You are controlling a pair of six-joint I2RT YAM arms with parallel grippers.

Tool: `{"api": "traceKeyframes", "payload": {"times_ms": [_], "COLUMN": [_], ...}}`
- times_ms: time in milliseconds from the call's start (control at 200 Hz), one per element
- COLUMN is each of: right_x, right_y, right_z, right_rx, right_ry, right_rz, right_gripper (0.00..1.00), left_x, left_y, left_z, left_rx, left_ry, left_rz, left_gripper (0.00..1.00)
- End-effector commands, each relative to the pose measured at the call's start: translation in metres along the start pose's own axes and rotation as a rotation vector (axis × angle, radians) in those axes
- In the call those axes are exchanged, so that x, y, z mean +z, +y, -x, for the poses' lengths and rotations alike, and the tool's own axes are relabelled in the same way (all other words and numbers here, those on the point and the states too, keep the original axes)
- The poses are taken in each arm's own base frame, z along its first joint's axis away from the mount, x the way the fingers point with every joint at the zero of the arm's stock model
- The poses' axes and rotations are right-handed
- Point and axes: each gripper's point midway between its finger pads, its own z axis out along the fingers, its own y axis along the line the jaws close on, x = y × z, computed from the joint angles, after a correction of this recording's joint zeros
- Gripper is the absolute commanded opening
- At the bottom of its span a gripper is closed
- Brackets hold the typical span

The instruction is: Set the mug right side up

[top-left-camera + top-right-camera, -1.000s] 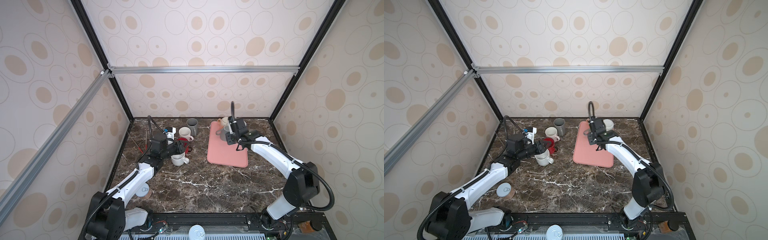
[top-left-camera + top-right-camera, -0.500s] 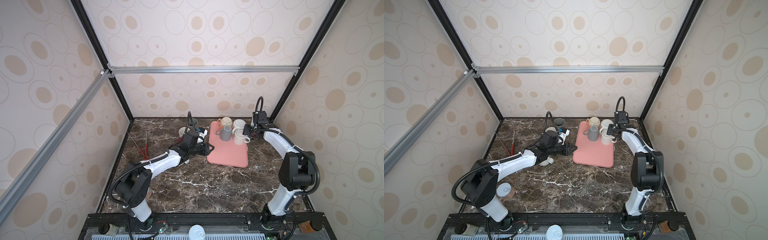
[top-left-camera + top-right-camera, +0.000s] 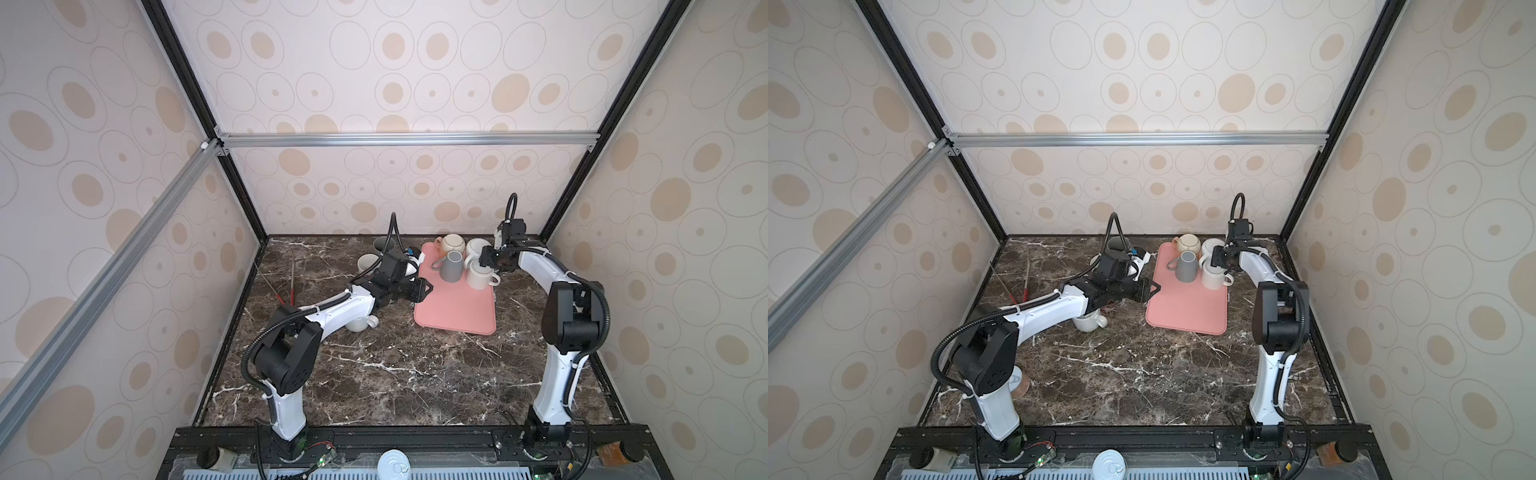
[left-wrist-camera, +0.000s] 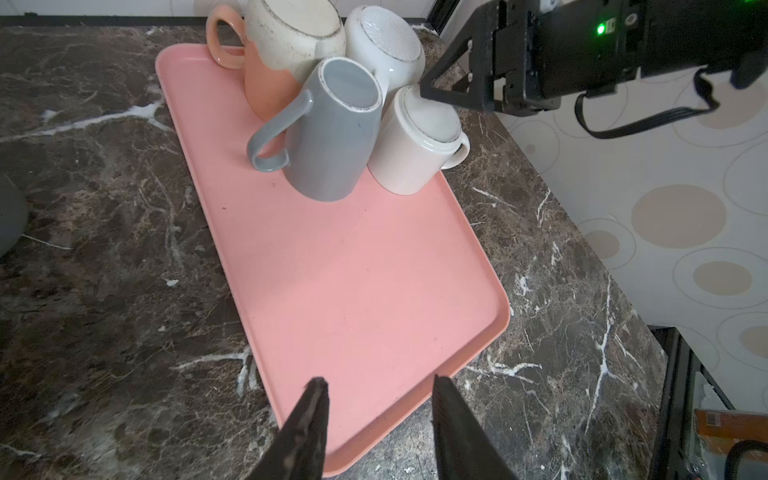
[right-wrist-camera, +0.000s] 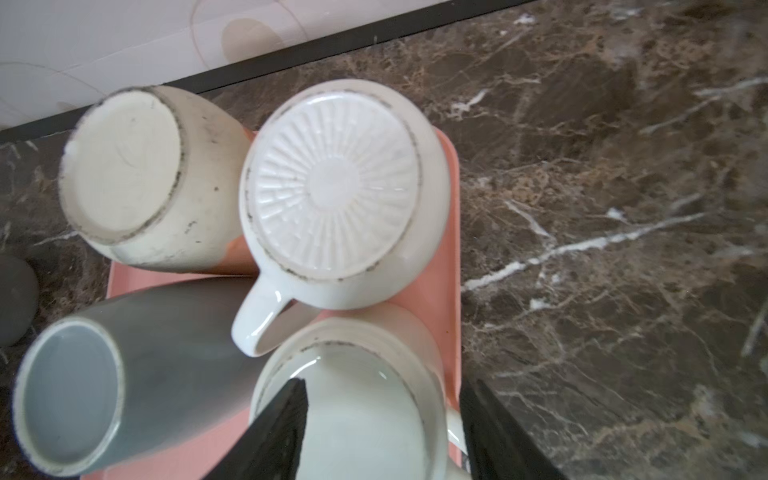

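Both arms have swung since a second ago: the left gripper (image 4: 379, 379) has come in from the left of the table (image 3: 395, 374) and hangs over the left edge of the tray (image 4: 353, 291), jaws apart and empty, while the right gripper (image 5: 384, 382) has crossed to the tray's far right side. It sits over the mug (image 5: 361, 419), jaws apart and not clamped, one finger above the base, the other outside by the handle. The mug stands upside down on the tray, just beside the grey mug (image 4: 328, 137).
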Motion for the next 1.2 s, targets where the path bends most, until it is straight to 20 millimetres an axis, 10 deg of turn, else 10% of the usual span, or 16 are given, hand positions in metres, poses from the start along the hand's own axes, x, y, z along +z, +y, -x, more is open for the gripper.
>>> {"api": "traceKeyframes", "payload": {"times_ms": [0, 460, 865, 1195], "right_x": [0.007, -0.016, -0.052, -0.089], "right_y": [0.019, 0.035, 0.071, 0.086], "right_z": [-0.008, -0.07, -0.163, -0.18], "right_rx": [-0.067, 0.011, 0.232, 0.238], "right_ry": [0.062, 0.134, 0.268, 0.237], "right_rz": [0.113, 0.247, 0.348, 0.352], "right_gripper": [0.6, 0.45, 0.53, 0.54], "left_x": [0.0, -0.029, -0.036, -0.039], "left_y": [0.0, 0.0, -0.01, -0.006], "left_z": [-0.005, -0.014, -0.026, -0.044], "left_rx": [-0.004, -0.024, -0.021, -0.034], "left_ry": [0.007, -0.014, -0.007, 0.016], "left_rz": [-0.011, 0.018, 0.025, 0.103], "left_gripper": [0.43, 0.43, 0.43, 0.43]}}
